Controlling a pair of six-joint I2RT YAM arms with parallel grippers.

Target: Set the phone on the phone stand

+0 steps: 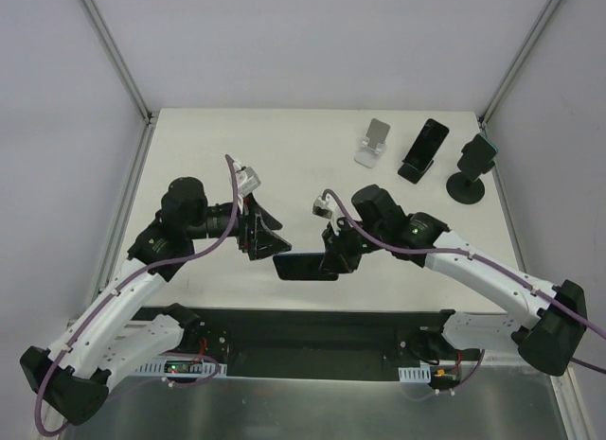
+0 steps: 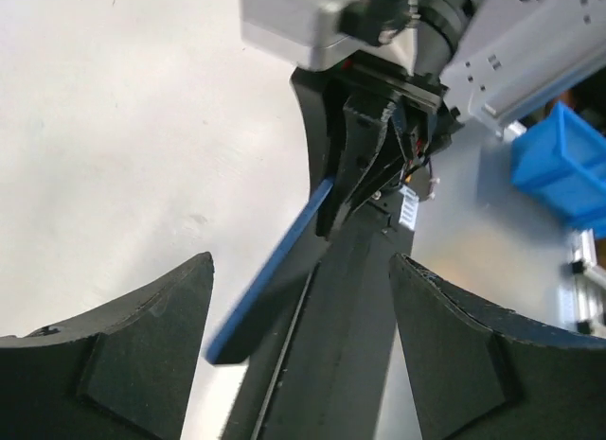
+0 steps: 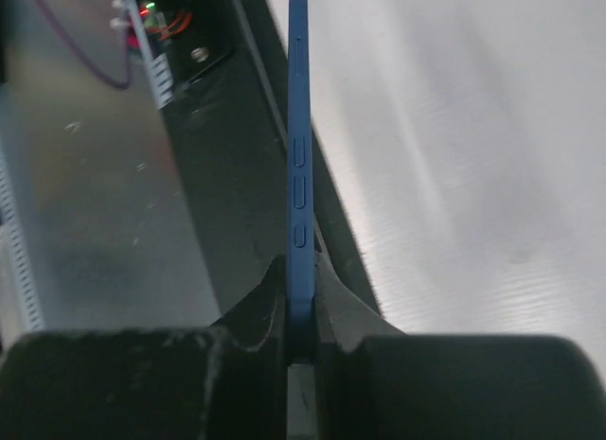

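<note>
The blue phone (image 1: 303, 267) is held well above the table's near edge. My right gripper (image 1: 333, 258) is shut on its right end; in the right wrist view both fingers pinch the phone (image 3: 298, 156) at the gripper (image 3: 299, 303). My left gripper (image 1: 265, 239) is open just left of the phone and apart from it. In the left wrist view the phone (image 2: 270, 270) slants between my spread left gripper (image 2: 301, 270) fingers without touching them. An empty white phone stand (image 1: 372, 143) sits at the back right.
A black phone leans on a stand (image 1: 422, 150) next to the white one. A black round-base stand (image 1: 473, 170) holding a teal device is at the far right. The black base rail (image 1: 312, 331) runs along the near edge. Grey walls enclose the table.
</note>
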